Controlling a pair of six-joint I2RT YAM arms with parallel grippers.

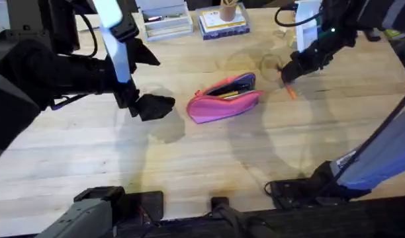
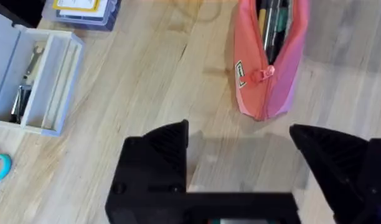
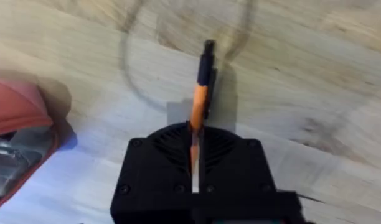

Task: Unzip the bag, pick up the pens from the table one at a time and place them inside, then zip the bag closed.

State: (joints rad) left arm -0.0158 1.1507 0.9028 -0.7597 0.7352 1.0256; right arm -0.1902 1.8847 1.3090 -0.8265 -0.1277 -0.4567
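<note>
Black fingers of the right gripper (image 3: 195,146) are sitting closest to the lens in the right wrist view, clamping an orange pen (image 3: 201,93) between them; the pen's black tip is sticking out past the fingertips over the table (image 3: 315,74). Overhead, the right gripper (image 1: 290,74) is hovering low over the wood with the pen (image 1: 290,91) angling down from it, just beside the right end of the bag (image 1: 224,99).

Bag is lying on the table (image 1: 189,165) between the two grippers, unzipped, mouth gaping, with several pens already showing inside. In the left wrist view the pink bag (image 2: 268,68) is lying just ahead of the fingertips, zipper pull hanging at its near end, not touching the fingers.

Left gripper (image 1: 149,107) is spread wide, gripping nothing, sitting left of the bag with bare wood in between. Its two black fingers (image 2: 158,158) are standing well apart.

A grey compartment tray (image 2: 35,81) is lying off to one side of the left gripper (image 2: 240,143).
</note>
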